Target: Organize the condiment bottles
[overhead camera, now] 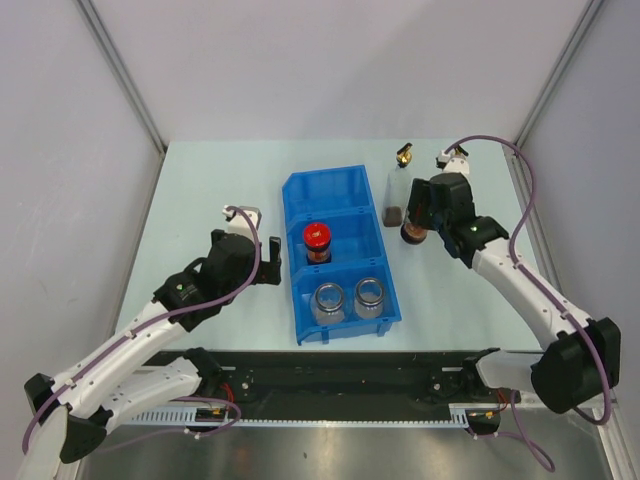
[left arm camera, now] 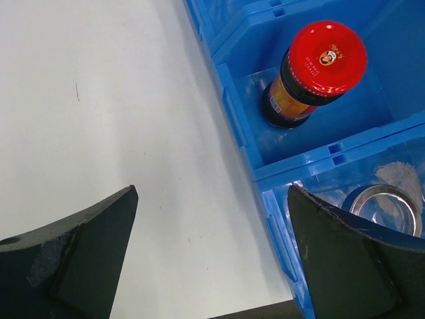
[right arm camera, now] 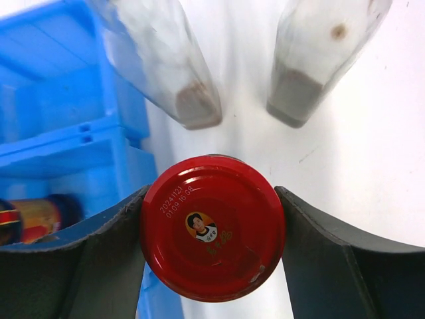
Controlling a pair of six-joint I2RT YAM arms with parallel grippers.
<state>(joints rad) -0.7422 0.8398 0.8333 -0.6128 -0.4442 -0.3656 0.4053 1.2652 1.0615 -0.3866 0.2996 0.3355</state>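
On table, centre: blue bin (overhead camera: pixel 291 250), 3 compts in a row from 12 to 6 o'clock.
Middle compt: red-lid jar 1 (overhead camera: pixel 317 237), brown body, upright, alone in this compt.
Near compt (6 o'clock end): first silver-lid jar (overhead camera: pixel 328 300) and second silver-lid jar (overhead camera: pixel 370 296), both clear, side by side, the second at 3 o'clock of the first.
Tall bottle 1 (overhead camera: pixel 398 190): outside bin, at 3 o'clock of far compt, just beside the bin wall; gold spout on top, dark rest at the bottom.
Tall bottle 2 (right arm camera: pixel 319 60): at 3 o'clock of tall bottle 1, near it but apart. From top view it is mostly hidden behind the right arm.
Right gripper (overhead camera: pixel 413 226): fingers wide apart, clamped on red-lid jar 2 (right arm camera: pixel 212 226), w/ one pad on each side of the lid.
Red-lid jar 2, place: outside bin, at 3 o'clock of middle compt and 6 o'clock of the tall bottles. Standing on table or lifted: cannot tell.
Left gripper (left arm camera: pixel 211 256): fingers wide apart, nothing btw them; over bare table at 9 o'clock of bin, near the wall, not touching.
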